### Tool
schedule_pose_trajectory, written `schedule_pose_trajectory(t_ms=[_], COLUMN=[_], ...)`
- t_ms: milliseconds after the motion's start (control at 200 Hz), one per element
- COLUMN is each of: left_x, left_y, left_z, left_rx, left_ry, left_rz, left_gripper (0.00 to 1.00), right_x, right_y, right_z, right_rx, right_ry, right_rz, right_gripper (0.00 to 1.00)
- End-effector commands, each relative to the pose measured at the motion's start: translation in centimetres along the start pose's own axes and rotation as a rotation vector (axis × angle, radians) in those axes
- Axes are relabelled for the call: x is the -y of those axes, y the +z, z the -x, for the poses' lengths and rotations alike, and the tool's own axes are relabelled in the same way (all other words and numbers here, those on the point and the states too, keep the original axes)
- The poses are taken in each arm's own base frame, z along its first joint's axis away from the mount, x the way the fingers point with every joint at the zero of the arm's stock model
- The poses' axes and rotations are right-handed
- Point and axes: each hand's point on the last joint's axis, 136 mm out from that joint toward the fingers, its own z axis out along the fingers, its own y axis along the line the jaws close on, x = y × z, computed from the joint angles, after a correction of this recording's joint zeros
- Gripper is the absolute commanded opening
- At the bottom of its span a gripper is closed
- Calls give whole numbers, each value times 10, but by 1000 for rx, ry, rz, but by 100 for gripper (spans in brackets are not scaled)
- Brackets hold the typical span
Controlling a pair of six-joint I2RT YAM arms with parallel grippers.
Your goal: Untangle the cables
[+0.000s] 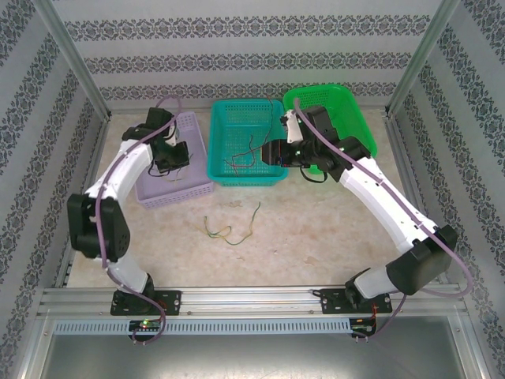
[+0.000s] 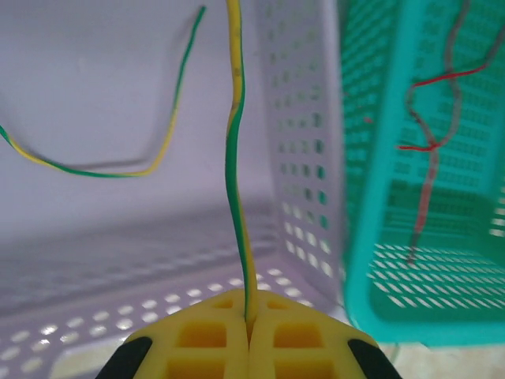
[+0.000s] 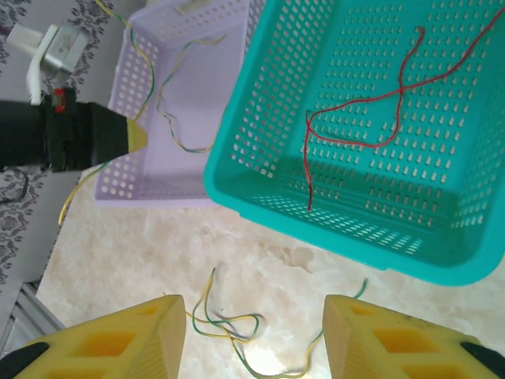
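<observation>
Left gripper [image 2: 248, 320] is clamped shut on a green-yellow cable [image 2: 235, 158]. Its wrist cam shows the strand pinched in the seam between the pads and running straight up out of frame. The top view can't confirm that; there I just see the left gripper [image 1: 175, 154] over the purple basket [image 1: 177, 192].

Left wrist cam also shows a second green-yellow cable [image 2: 102, 172] lying slack on the purple basket floor. The teal basket [image 2: 371, 197] sits just beside the purple wall, with red cables [image 2: 442, 76] and a darker strand [image 2: 430, 170] in it.

Right gripper [image 3: 252, 324] has its fingers spread, nothing between them. Its cam looks down past the teal basket's near wall [image 3: 260, 142] onto the loose cables on the table [image 3: 233, 325], green-yellow, curled together. The same cam catches the left gripper's yellow tip [image 3: 136, 136] from the side.

Top view gives the layout: purple, teal [image 1: 245, 178] and green basket [image 1: 347, 103] in a row at the back, close to touching. The right gripper [image 1: 268, 154] is at the teal basket's right near corner. The loose cables [image 1: 229, 231] lie mid-table, well apart from the baskets.

Room: bare table [image 1: 316, 229] on all sides of the loose cables. It's tight between the baskets.
</observation>
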Motion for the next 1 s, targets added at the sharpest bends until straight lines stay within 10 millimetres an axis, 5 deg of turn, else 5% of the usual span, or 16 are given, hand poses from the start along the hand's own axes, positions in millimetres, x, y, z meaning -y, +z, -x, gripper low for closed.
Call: schedule_pose_trajectory(t_ms=[0,55,165,310,415,575,689,809,889,994], left_x=[-15,-25,-49,-34,-14,7,26,19,13,8], left_y=[12,23,25,-13,-46,-67,-50,-23,-7,1], left_z=[8,13,21,31,23,-31,-94,-157,-178,-179], left_rx=[-49,-68,-73,53,111,92,-3,-107,-136,-101], left_ry=[111,148,156,123,36,-229,-309,-376,-481,-570], left_rz=[101,162,317,303,229,71,-23,10,-25,-43], left_gripper=[0,2,39,57,59,54,51,52,54,56], right_x=[0,2,5,12,19,34,40,42,41,36], right_y=[-15,-17,-18,-17,-12,0,11,23,30,38], right_z=[-1,-3,-7,-14,-23,-51,-75,-101,-115,-129], right_rx=[31,30,26,17,6,-12,-29,-75,-109,-155], right_ry=[-11,-9,-9,-6,3,4,17,29,25,14], right_rz=[-14,-19,-29,-48,-65,-112,-113,-109,-98,-75], right_gripper=[50,50,51,51,51,49,49,49,49,48])
